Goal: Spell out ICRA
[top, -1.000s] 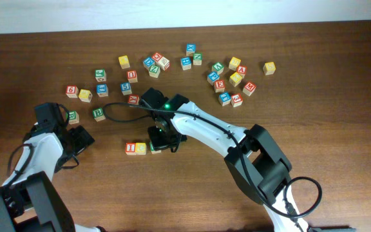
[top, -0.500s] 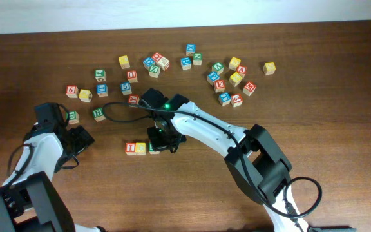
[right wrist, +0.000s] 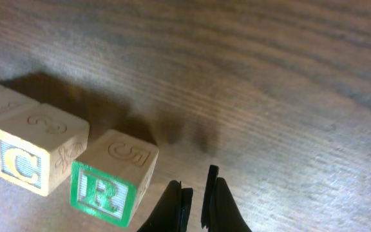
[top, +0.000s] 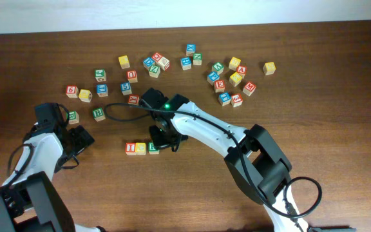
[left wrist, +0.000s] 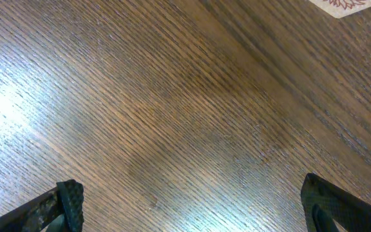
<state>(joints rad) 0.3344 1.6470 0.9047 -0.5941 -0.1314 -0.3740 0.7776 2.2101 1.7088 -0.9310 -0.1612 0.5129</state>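
Starting on the left, the left gripper [top: 79, 138] sits low over bare wood near the table's [top: 340, 148] left edge. In its wrist view we only get the two fingertips [left wrist: 69, 203] poking in at the bottom corners, spread wide with nothing but wood grain between them. Two green cubes [top: 98, 114] lie just above that arm.

Moving right, we've got the short row at the front middle of the table. The red "I" cube [top: 131, 148] comes first, with the yellow "C" cube [top: 141, 148] pushed right up against it. Then comes the green "R" cube [top: 153, 149]. From the right wrist camera the "R" cube [right wrist: 111, 177] looks a bit twisted compared with the "C" cube [right wrist: 34, 151]. It's just beside it, but we honestly can't tell if the two are touching.

Right next to that is the right gripper [top: 164, 136], hanging just to the right of the "R" cube and apart from it. Its fingers [right wrist: 176, 203] are pressed together with nothing between them, tips pointing down at the wood.

Further right and up toward the back, there's a loose bunch of cubes [top: 227, 84]. The red "A" cube [top: 241, 69] sits in that bunch, well apart from the row. The letter is tiny from overhead, but it reads like an A to us. More cubes are scattered along the back of the table.
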